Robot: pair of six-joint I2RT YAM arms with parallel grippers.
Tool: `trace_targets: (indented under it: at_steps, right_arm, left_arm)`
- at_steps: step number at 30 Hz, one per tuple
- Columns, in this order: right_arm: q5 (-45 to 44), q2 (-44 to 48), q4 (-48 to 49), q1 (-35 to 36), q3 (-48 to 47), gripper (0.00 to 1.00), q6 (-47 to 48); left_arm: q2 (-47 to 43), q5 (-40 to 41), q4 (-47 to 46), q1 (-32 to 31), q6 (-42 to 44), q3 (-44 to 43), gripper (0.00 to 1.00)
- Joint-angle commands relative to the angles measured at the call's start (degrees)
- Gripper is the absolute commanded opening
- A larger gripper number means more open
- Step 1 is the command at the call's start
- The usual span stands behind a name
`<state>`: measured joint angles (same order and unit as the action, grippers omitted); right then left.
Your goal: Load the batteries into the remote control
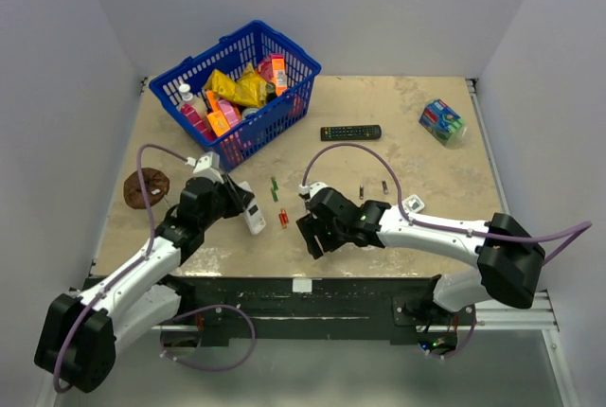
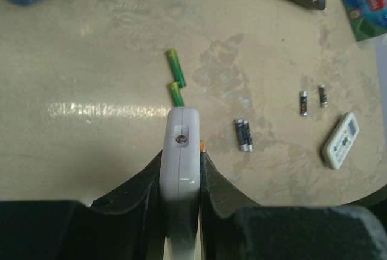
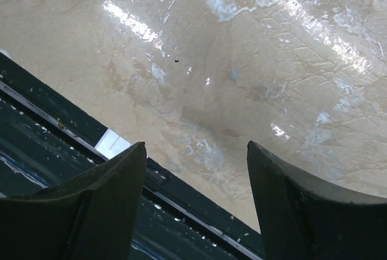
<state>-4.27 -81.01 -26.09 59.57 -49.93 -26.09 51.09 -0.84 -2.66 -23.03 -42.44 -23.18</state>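
My left gripper point(image 1: 242, 208) is shut on the white remote control point(image 1: 255, 220). In the left wrist view the remote control point(image 2: 182, 128) stands edge-on between the fingers of that gripper point(image 2: 181, 154). Two green batteries point(image 2: 176, 78) lie just beyond it, and an orange-red battery point(image 2: 202, 146) peeks out beside the right finger. A dark pair of batteries point(image 2: 243, 134) and two single dark ones point(image 2: 312, 99) lie further right. From above, green point(image 1: 275, 189) and red point(image 1: 284, 218) batteries lie between the arms. My right gripper point(image 1: 315, 237) is open and empty; its wrist view shows it point(image 3: 196, 151) over the table's front edge point(image 3: 72, 128).
A blue basket point(image 1: 270, 121) of packets stands at the back left. A long black remote point(image 1: 350, 132) and a sponge pack point(image 1: 442, 121) lie further back. A white remote with grey buttons point(image 1: 414, 203) lies by the right arm. A brown disc point(image 1: 147, 187) sits at the left edge.
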Motion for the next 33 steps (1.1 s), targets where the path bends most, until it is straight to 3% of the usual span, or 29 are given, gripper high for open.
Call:
trace_targets:
  at_steps: [1,17,27,33]
  right_arm:
    - [-3.7,0.2,1.6,0.0,-2.1,0.71,-1.6]
    - [-4.4,-1.3,3.1,0.0,-1.6,0.72,-4.8]
    - [-4.2,-4.1,-7.0,2.9,-5.6,0.83,-15.5]
    - [-4.3,-12.0,-13.8,10.1,-12.5,0.91,-23.6]
  left_arm:
    - [3.4,-2.6,-4.0,-0.2,-1.7,2.8,0.00]
    - [9.3,-7.8,-11.5,-0.3,-7.8,8.2,0.05]
    - [-2.9,-1.5,-9.7,-0.2,-4.0,6.8,0.04]
    - [-10.5,5.8,-4.6,-0.3,-0.3,2.4,0.03]
